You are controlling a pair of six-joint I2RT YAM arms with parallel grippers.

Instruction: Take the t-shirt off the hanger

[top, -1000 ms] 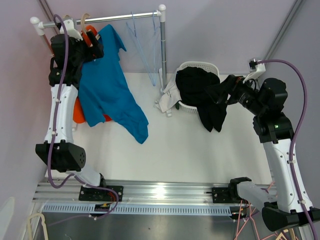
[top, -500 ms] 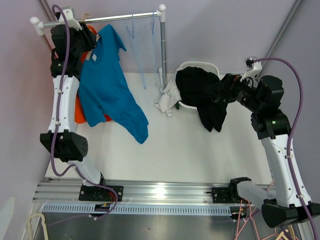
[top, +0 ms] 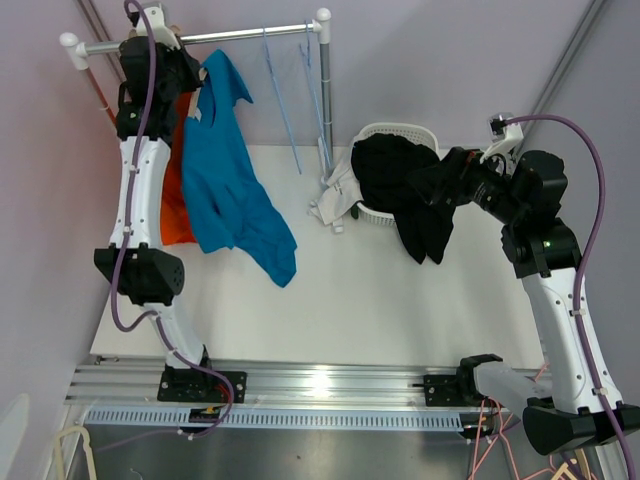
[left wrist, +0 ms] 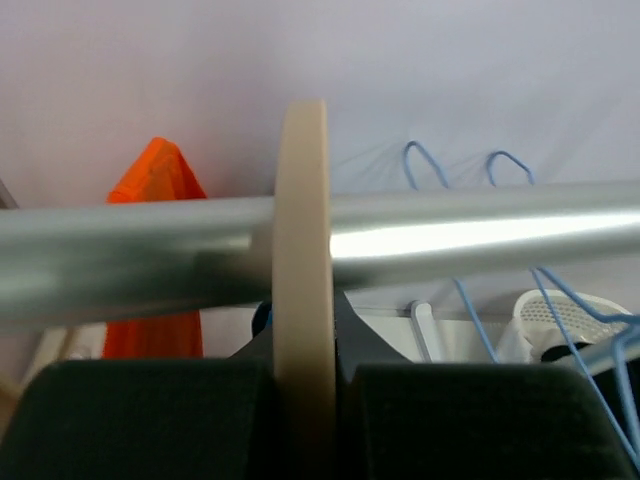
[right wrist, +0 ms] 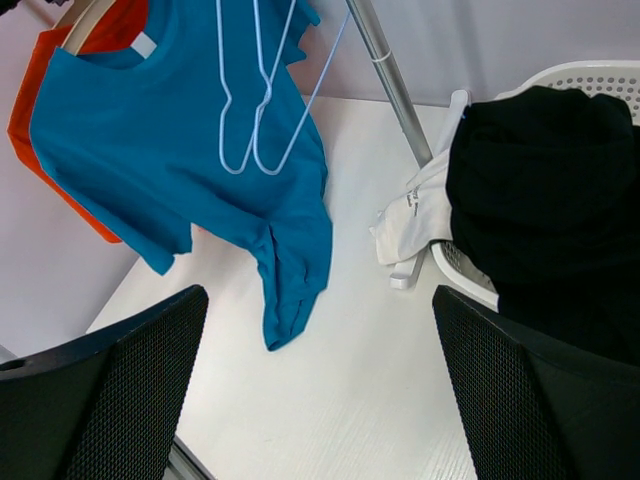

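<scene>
A blue t-shirt [top: 225, 170] hangs from a beige wooden hanger [left wrist: 300, 250] on the metal rail [top: 240, 35]. Its lower end trails onto the white table. My left gripper [top: 180, 68] is up at the rail, shut on the hanger's beige hook, which runs up between the black fingers [left wrist: 150, 420] and over the rail [left wrist: 480, 235]. My right gripper [top: 425, 185] hovers open over the table by the basket, holding nothing. Its wrist view shows the blue t-shirt [right wrist: 160, 140] and a bit of the hanger [right wrist: 85, 20] in its collar.
An orange t-shirt [top: 178, 205] hangs behind the blue one. Empty blue wire hangers [top: 285, 90] dangle from the rail's right part. A white basket [top: 400, 132] holds a black garment [top: 400, 180], with a white cloth [top: 335, 195] beside the rail's post.
My left gripper went from open to shut on the hanger's hook and rose toward the rail. The blue t-shirt hangs a little more to the right. The right arm shifted slightly, then held.
</scene>
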